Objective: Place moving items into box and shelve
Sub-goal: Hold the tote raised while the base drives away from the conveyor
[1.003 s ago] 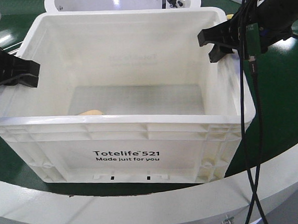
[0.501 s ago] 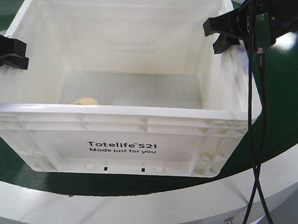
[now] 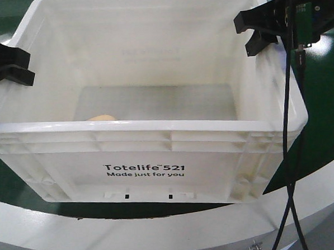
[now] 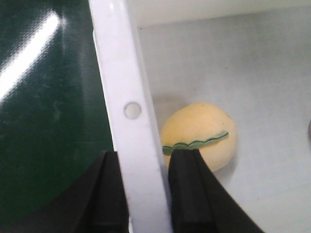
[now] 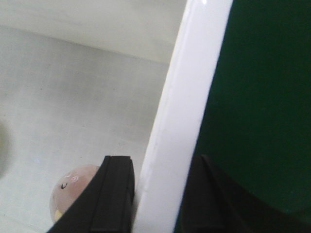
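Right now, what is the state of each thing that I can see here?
Box: upright, open top, held at both side walls.
Yellow toy: inside the box, near the left wall.
Pink toy: inside the box, near the right wall, partly hidden.
Left jaws: shut on the left wall.
Right jaws: shut on the right wall.

Front view, compared with one second ago: the box (image 3: 156, 142) fills more of the frame. Its near right corner extends further right over the green surface (image 3: 323, 105), and its far rim has risen to the top edge of the view. The left gripper (image 3: 23, 66) and right gripper (image 3: 243, 37), each clamped on a side rim, sit higher and wider apart. The cream-yellow item (image 3: 101, 117) inside has risen slightly with the box.
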{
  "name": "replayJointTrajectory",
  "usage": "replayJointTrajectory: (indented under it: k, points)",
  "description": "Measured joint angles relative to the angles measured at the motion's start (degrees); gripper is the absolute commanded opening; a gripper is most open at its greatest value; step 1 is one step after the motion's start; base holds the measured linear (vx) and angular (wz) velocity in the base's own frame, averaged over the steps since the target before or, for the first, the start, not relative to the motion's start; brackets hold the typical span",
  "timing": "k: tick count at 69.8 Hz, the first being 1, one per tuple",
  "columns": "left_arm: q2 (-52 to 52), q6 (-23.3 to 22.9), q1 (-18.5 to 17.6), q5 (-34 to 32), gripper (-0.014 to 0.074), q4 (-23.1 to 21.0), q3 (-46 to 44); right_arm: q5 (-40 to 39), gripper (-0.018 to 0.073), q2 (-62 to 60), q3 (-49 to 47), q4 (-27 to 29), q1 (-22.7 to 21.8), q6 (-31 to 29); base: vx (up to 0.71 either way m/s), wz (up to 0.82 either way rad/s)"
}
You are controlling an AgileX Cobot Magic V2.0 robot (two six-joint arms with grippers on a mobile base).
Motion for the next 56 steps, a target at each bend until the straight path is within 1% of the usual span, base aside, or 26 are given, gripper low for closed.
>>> replayJointTrajectory:
  k: [56]
  points:
    - [0.0,0.0,0.0,1.02,-0.0017,-0.61,0.0,1.79,-0.0012,-0.65,-0.11,-0.16,0.0,0.17,0.0,0.0]
